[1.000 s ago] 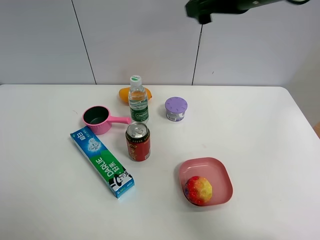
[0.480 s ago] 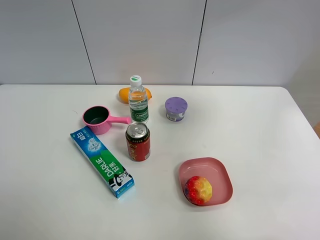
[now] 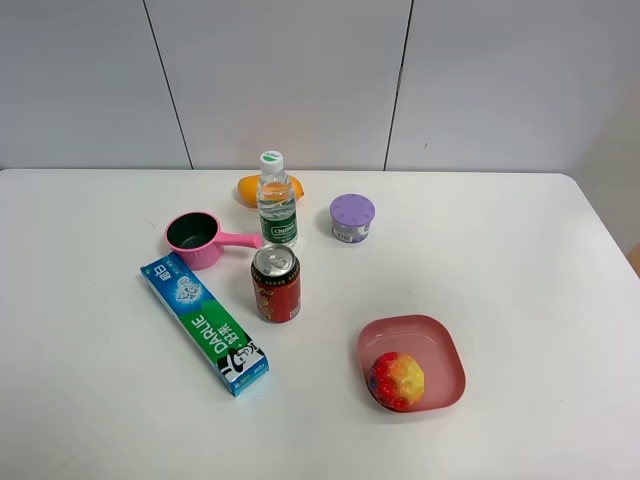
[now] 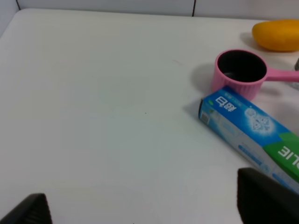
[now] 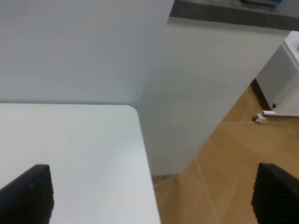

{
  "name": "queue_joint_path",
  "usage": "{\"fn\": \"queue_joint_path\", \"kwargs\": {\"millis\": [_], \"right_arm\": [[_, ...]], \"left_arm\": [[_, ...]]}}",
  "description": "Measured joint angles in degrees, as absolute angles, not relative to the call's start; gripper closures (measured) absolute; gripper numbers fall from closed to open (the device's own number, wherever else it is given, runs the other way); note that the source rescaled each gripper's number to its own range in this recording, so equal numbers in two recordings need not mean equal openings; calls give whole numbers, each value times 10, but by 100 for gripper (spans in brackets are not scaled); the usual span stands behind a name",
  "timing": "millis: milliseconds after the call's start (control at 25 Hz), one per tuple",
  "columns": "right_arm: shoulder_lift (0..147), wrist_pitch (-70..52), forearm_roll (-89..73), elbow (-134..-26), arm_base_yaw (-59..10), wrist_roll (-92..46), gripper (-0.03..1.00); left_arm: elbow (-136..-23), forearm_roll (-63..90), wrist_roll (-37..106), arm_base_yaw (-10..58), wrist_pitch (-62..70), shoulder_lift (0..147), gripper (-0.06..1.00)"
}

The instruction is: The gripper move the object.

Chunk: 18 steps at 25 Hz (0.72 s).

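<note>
Jaws spread, bottle [image 3: 276,205] upright, untouched

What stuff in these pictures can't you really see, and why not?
- Orange fruit, high view: mostly hidden behind the water bottle.
- Toothpaste box, left wrist view: cut off by the picture's edge.
- Left gripper, left wrist view: only dark fingertips show at the picture's edge.
- Right gripper, right wrist view: only two fingertips, with nothing between them.
- Both arms: outside the high view.
</note>
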State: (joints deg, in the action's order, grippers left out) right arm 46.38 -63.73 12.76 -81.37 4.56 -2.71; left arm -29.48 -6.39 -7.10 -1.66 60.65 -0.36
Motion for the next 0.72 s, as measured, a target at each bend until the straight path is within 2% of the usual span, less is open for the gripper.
{"fn": "queue_joint_path", "kwargs": {"millis": [280, 520, 720], "right_arm": [[334, -664, 96, -758, 46, -28, 0], [206, -660, 51, -597, 46, -28, 0], [102, -602, 33, -475, 46, -17, 0]], "left_arm": [[-295, -64, -71, -17, 607, -4, -6], [-295, -64, -71, -17, 607, -4, -6], [-295, -64, -71, -17, 607, -4, -6]]}}
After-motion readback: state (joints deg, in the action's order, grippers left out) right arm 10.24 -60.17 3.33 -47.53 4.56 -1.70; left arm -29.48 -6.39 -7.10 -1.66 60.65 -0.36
